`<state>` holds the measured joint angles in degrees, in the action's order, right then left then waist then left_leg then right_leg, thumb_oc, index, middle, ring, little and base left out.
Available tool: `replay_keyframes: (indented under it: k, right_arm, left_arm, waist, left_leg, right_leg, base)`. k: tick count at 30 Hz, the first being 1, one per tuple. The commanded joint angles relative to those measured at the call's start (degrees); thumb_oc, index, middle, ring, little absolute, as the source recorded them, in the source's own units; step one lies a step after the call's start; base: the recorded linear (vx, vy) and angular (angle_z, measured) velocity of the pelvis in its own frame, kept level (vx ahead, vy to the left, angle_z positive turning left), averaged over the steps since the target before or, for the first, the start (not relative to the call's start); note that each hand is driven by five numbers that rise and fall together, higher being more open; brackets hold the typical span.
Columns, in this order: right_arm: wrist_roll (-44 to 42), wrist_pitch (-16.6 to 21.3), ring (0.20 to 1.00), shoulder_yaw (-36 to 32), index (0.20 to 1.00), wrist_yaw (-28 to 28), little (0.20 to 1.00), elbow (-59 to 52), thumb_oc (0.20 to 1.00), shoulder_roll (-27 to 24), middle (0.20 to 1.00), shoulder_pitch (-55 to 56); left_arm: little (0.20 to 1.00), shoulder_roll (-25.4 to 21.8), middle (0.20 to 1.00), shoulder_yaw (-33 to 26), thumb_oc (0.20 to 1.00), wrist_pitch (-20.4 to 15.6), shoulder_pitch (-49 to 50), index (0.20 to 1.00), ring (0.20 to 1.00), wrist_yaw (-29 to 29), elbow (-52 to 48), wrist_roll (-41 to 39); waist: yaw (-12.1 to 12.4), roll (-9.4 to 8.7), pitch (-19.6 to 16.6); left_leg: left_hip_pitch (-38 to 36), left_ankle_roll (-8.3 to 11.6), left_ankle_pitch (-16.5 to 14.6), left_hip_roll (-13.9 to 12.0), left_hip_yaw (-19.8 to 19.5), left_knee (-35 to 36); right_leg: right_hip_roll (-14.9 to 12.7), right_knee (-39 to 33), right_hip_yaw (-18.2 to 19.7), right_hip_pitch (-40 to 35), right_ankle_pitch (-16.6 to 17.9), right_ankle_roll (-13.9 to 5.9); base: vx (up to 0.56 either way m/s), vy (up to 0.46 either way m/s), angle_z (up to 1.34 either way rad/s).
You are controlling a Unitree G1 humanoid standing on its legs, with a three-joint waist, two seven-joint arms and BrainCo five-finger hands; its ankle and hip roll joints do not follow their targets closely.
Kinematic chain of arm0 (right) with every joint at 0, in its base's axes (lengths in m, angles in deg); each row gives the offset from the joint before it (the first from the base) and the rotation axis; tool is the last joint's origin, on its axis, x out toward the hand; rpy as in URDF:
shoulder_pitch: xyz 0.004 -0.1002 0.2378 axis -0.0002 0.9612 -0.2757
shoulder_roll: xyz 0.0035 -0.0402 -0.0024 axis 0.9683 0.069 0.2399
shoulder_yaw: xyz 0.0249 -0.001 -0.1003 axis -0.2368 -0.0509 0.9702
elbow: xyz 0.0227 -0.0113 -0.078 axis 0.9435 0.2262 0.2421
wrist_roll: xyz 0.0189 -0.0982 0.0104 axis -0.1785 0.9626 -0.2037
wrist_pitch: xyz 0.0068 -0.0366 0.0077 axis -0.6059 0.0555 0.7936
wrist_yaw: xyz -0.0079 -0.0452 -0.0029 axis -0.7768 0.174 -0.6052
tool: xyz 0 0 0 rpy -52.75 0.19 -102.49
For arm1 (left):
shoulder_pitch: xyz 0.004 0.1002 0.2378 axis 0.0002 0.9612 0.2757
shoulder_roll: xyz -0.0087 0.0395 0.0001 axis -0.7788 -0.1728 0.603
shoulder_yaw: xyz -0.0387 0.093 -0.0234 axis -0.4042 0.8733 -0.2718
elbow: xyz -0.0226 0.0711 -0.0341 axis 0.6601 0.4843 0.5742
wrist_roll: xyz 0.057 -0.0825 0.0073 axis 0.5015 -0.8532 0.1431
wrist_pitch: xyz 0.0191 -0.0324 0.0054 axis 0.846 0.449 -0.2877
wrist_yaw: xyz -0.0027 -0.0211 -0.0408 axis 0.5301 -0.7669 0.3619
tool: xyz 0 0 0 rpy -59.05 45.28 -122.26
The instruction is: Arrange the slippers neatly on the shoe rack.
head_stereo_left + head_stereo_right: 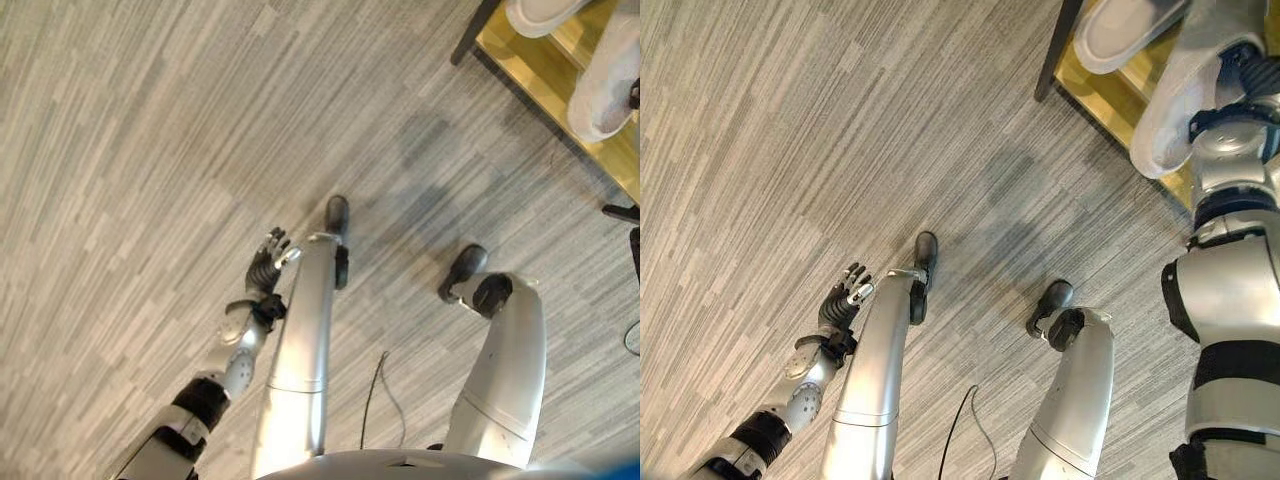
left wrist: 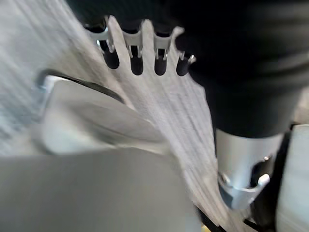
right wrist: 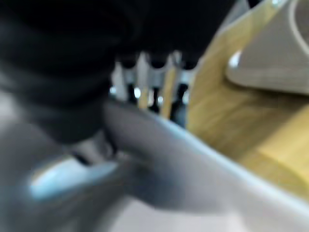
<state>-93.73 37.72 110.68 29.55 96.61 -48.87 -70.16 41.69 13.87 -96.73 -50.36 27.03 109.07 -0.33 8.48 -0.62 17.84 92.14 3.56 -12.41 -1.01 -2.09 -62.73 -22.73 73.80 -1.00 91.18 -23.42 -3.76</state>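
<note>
L hand [image 1: 845,292] hangs low over the grey floor [image 1: 760,150], w/ nothing in it, fingers loosely spread and relaxed; its own wrist view shows the dark tips in a row w/ floor past them. It sits well apart from the work, so no help if something slips. Moving right: the wood shoe rack [image 1: 1110,95] sits at the upper right, dark frame post at its corner, w/ one pale slipper [image 1: 1120,30] lying on the shelf. A second pale slipper [image 1: 1175,110] lies just beside it, its open heel end at the shelf edge. R hand [image 1: 1245,60] is up at that second slipper's far end; in the right wrist view the fingers reach over the slipper's rim, opening to let go of it. Main risk: that slipper lies close to the edge, so a loose hold or early let-go could tip it off the edge. Also a push along the shelf could knock slipper no. 1 askew, since the two lie so close.
</note>
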Motion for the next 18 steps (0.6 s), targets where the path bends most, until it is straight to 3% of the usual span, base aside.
replay_keyframes:
  k: [1,7,12,18]
  right_arm:
    - [-5.46,3.48,1.000,5.54,1.000,-1.26,1.000,-2.94,1.000,-5.61,1.000,-1.98]
    - [-9.89,6.13,1.000,1.49,1.000,-2.42,1.000,-4.74,1.000,-2.31,1.000,2.33]
    - [-10.11,8.62,1.000,-2.28,1.000,0.16,1.000,-9.02,1.000,-0.29,1.000,4.10]
    - [-7.23,7.35,1.000,-2.46,1.000,0.55,1.000,-8.27,1.000,-0.36,1.000,4.39]
  left_arm:
    - [1.000,-0.33,1.000,-0.71,1.000,-0.98,3.23,1.000,1.000,-2.61,-1.21,2.46]
    - [1.000,-0.03,1.000,-0.18,1.000,-1.63,3.21,1.000,1.000,-2.62,-0.59,4.95]
    - [1.000,1.54,1.000,-0.34,1.000,-1.87,1.02,1.000,1.000,-1.60,4.04,5.07]
    - [1.000,3.22,1.000,0.03,1.000,-1.93,0.30,1.000,1.000,-1.66,8.59,5.60]
  waist:
    - [-1.16,3.33,0.07]
    - [-1.20,3.75,-0.15]
    - [-1.29,3.50,-0.76]
    - [-1.23,2.96,-1.49]
  left_leg:
    - [-2.18,-0.46,-0.80,-0.01,-4.09,2.45]
    - [-2.18,-0.67,0.22,0.11,-3.91,4.43]
    - [-2.18,-0.63,1.33,0.24,-2.97,7.49]
    - [-2.18,-0.73,2.73,0.60,-2.60,10.18]
  right_leg:
    - [2.71,-5.50,2.21,-1.23,5.06,-0.49]
    - [2.86,-6.22,2.22,-1.23,5.74,-0.44]
    - [3.90,-9.01,1.43,-1.23,7.44,-1.05]
    - [4.39,-11.88,1.08,-1.23,8.86,-1.44]
  base:
    - [0.01,0.027,0.07]
    - [0.00,0.014,0.02]
    - [-0.05,0.034,-0.06]
    - [-0.04,0.006,-0.04]
